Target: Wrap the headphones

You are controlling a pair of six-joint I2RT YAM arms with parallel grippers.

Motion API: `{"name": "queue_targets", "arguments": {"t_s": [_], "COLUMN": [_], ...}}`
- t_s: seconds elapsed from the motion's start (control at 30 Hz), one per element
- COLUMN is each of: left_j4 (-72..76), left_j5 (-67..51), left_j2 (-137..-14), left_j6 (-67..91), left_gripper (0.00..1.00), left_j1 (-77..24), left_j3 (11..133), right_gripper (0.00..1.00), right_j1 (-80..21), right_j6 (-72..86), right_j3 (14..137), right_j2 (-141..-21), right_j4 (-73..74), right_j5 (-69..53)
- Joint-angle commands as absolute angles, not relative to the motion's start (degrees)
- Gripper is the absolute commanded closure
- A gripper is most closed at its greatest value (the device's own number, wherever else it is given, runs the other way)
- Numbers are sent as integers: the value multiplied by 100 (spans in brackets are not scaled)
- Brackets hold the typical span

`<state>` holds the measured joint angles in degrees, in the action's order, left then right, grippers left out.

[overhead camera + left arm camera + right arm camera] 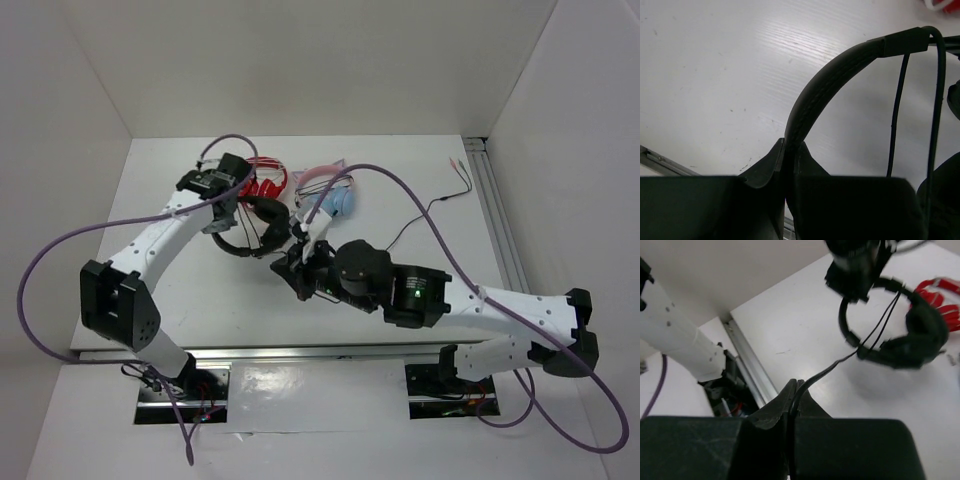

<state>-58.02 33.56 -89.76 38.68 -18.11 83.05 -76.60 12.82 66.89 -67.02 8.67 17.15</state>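
Observation:
The black headphones (pixel 252 224) hang above the table's left part. My left gripper (pixel 226 214) is shut on their headband (pixel 826 94), which rises from between the jaws in the left wrist view. My right gripper (pixel 287 262) is shut on the thin black cable (pixel 832 369), just right of and nearer than the headphones. In the right wrist view the headphones (pixel 912 340) hang from the left gripper (pixel 856 270), with two cable strands crossing the headband loop. The rest of the cable (pixel 425 212) trails across the table to the right.
Red headphones (pixel 267 181) and light blue and pink cat-ear headphones (pixel 334 196) lie just behind the black ones. A metal rail (pixel 497 225) runs along the table's right edge. White walls enclose the table on three sides.

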Motion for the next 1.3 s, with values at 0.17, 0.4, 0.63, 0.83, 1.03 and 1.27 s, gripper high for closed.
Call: {"name": "queue_targets", "arguments": {"t_s": [0.17,0.4,0.63,0.83,1.03,1.27], "left_j4": [-5195,-5080,-4843,-5466,-6081,-6152], "left_j5": [3401,2918,1408,1231,1020,720], "left_j2": [-8606,-7999,-7191,-6154,-5739,-6073], "left_j6": [3191,2909,2338,2391,2443,2715], "left_gripper": [100,100,100,100,100,100], "left_j1": [-3145,-3953,-4903,-5177,-5177,-5177], "left_j3": [6956,6486,6311,6914,8372,9849], "right_gripper": [100,100,100,100,100,98], "right_j1": [-6954,-6145,-5081,-4228,-4017,-4192], "right_j6": [-228,-483,-659,-660,-335,429], "right_j3": [7647,7066,7005,6865,6584,5899], "right_j2": [-7373,-7076,-7075,-7312,-7883,-8525], "right_j4": [2987,2514,1847,1600,1091,-753], "right_j5": [3371,3963,3341,1866,212,-1746]}}
